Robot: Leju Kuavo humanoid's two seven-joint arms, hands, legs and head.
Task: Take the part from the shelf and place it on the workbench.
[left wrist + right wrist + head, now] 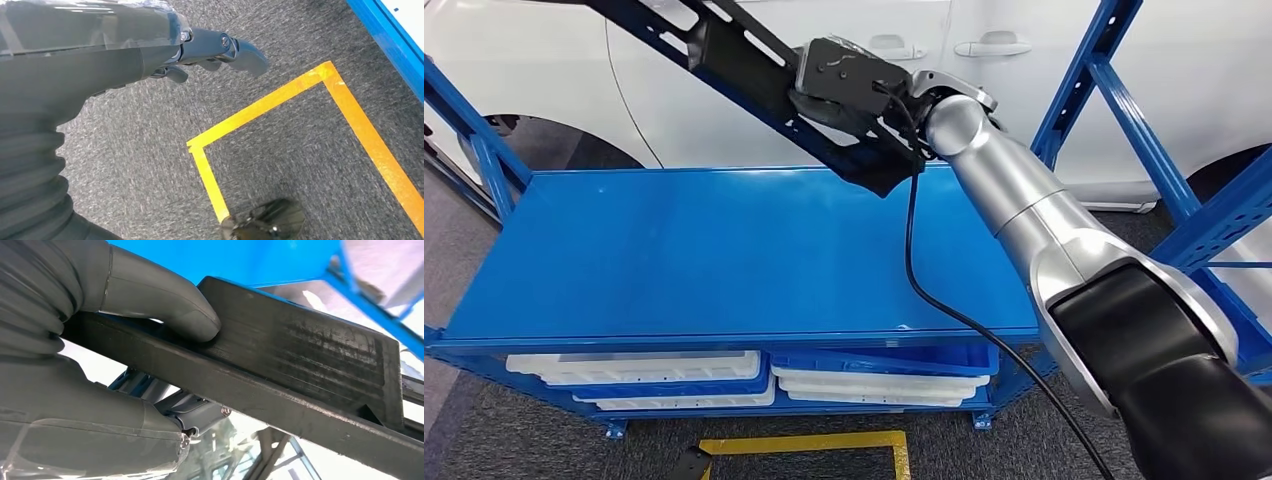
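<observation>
The right hand [854, 85] grasps the long black part [724, 50] in the upper middle of the head view, held above the blue shelf top [674, 250]. The carrying step seems in hand; next, probably lowering it flat. The left hand [210, 50] hangs over the carpet, fingers loosely curled and holding nothing.

Even, bright light fell on the blue shelf top [724, 250], which showed faint glare and almost no shadow. Beyond the right hand's fingers [165, 305], the background was overexposed and blurred; the left wrist view looked slightly smeared.
</observation>
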